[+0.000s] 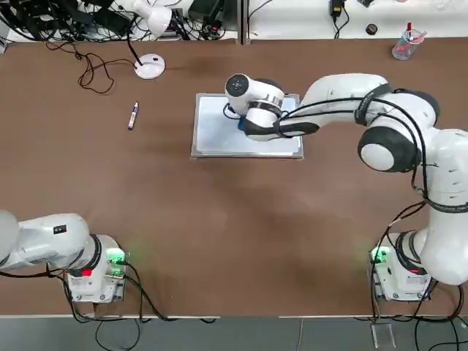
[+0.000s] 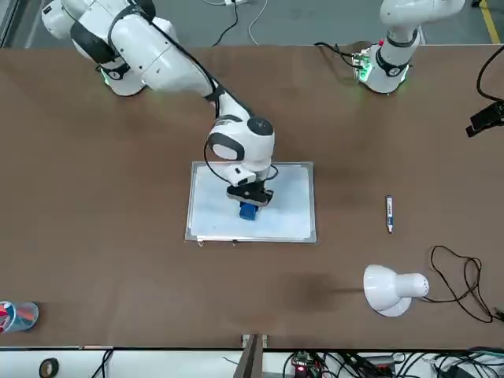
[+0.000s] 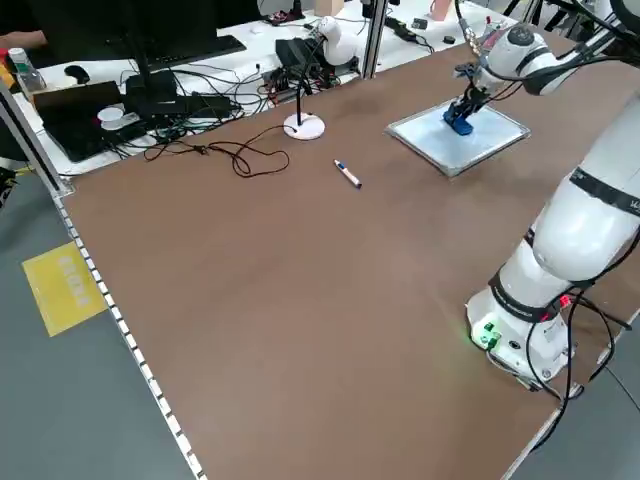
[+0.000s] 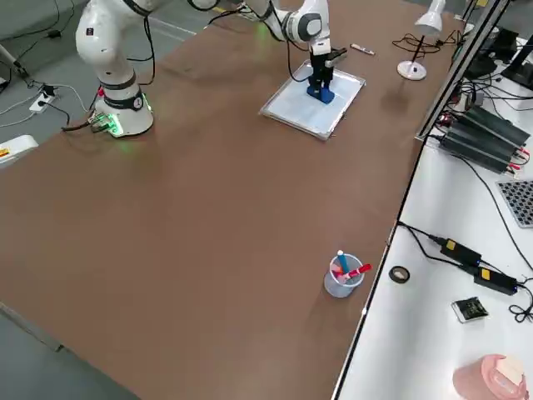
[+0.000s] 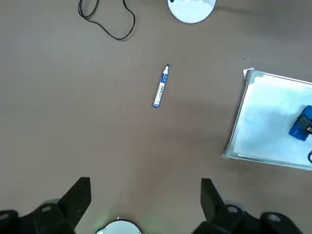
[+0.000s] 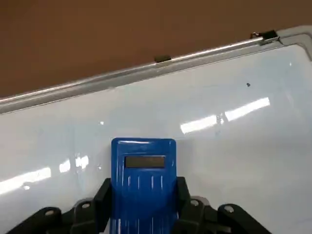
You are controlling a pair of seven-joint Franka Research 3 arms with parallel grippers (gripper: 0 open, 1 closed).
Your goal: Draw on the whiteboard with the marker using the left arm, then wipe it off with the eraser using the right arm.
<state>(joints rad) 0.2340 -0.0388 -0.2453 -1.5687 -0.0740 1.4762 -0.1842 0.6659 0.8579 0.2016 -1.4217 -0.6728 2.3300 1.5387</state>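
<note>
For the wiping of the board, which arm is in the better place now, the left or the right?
The right. Its gripper is shut on the eraser directly over the whiteboard. The left gripper is open and empty, far from the board near its base, with the marker lying on the table.

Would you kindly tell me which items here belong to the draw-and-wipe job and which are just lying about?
Job items:
- whiteboard
- eraser, held on the board by the right gripper
- marker, lying on the table left of the board
- left gripper, jaws open, parked by its base

Lying about:
- white desk lamp
- black cable
- cup of pens
- tape roll
</note>
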